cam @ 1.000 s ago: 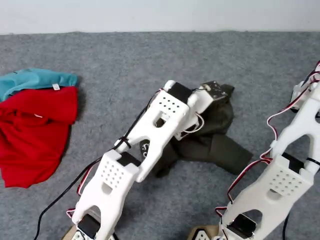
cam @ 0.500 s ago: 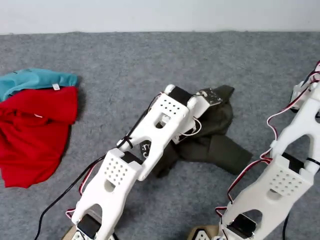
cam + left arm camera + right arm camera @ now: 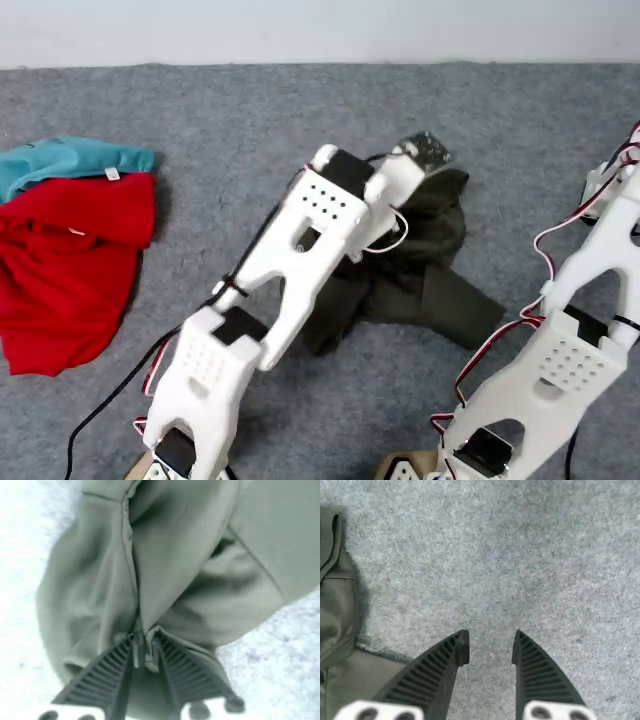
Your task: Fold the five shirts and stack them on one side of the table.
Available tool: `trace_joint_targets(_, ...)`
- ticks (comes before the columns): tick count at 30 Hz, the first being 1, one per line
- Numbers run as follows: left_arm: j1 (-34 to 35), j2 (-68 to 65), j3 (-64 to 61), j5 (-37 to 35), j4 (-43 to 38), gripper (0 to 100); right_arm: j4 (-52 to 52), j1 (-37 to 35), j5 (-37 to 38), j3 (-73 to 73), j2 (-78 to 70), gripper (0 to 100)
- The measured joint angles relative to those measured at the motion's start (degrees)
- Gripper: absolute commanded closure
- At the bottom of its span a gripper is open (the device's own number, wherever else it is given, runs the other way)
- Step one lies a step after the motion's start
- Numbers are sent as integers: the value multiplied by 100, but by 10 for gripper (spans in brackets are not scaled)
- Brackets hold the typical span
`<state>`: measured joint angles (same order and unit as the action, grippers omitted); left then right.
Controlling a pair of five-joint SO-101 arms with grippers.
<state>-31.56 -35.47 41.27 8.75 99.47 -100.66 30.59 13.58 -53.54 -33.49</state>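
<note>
Left arm (image 3: 300,240) hides much of olive shirt (image 3: 440,295).

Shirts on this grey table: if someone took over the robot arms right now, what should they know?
Left hand shut on a fold of the dark olive shirt, in the middle of the table.
Right hand open and empty, over bare table beside that shirt.
Red shirt lies rumpled on the left arm's side, touching a teal shirt behind it.
Done: nothing looks neatly folded or stacked yet.
Left: fold the olive shirt, then the red and teal, and stack them on one side.
</note>
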Motion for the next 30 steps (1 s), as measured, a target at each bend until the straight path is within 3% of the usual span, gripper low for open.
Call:
trace_joint_targets(16,0,2505,-2303,26,0,987,0,-800,0,0,-334,852)
trace_joint_targets(20,0,3007,-3244,325,0,987,0,-1090,0,0,-747,852)
trace_joint_targets(25,0,3393,-4211,607,0,987,0,-1732,0,0,-1116,851)
trace_joint_targets(30,0,3411,-4387,695,0,987,246,-2444,0,0,-1196,851)
